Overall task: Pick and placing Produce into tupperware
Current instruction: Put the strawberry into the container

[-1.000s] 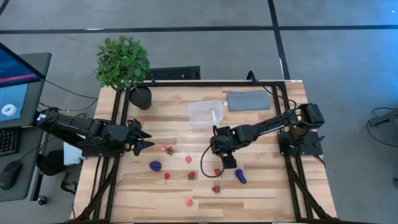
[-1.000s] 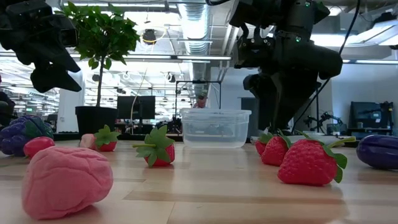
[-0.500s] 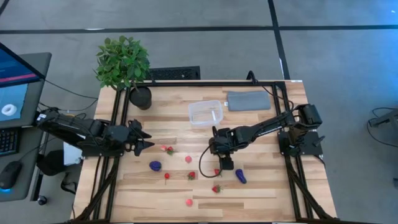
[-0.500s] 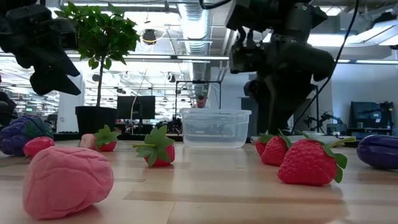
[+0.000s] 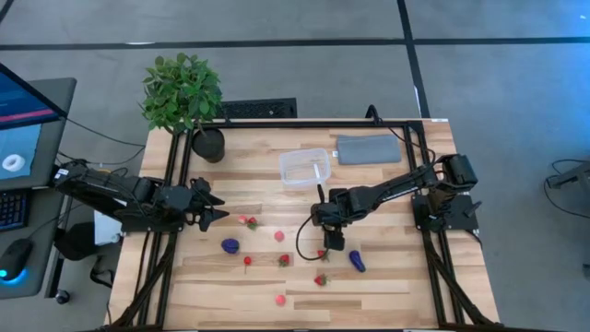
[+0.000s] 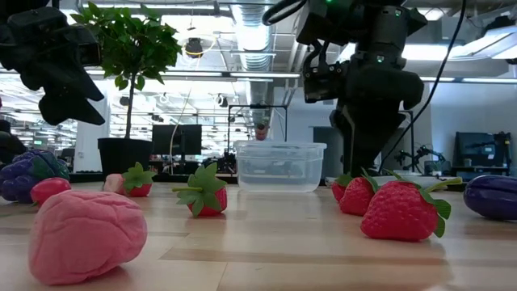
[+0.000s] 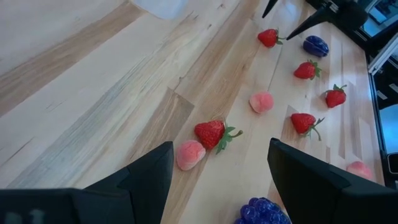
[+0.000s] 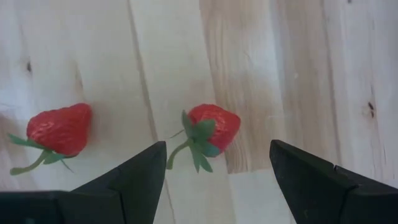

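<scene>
The wooden table [image 5: 387, 277] carries the same spread as a second ago; the only change is in the right arm, which has drawn its wrist in and tipped it down so the right gripper [image 5: 324, 251] now points at the boards instead of hanging off toward the purple piece. Its fingers are spread wide and hold nothing. In the right wrist view a strawberry [image 8: 210, 130] lies on the wood between the two fingers [image 8: 314, 174], untouched, its green top turned toward the camera, and a second strawberry [image 8: 57, 132] lies outside the span, beyond one finger. The potted plant [image 5: 183, 92] and the grey pad [image 5: 368, 148] sit where they were, at the far edge from both grippers. The tupperware [image 5: 304, 167] is unmoved, behind the right gripper toward the far edge, well apart from it, and nothing shows inside it. The left gripper [image 5: 214, 207] has not shifted; it hovers over the left side with its fingers [image 7: 311, 180] parted and empty. Ahead of them in the left wrist view lie a strawberry with a pale pink piece [image 7: 189, 154] touching it, and the purple grape cluster [image 7: 263, 211] just beside one finger. The remaining produce lies scattered on the near half, between and in front of the two grippers.
</scene>
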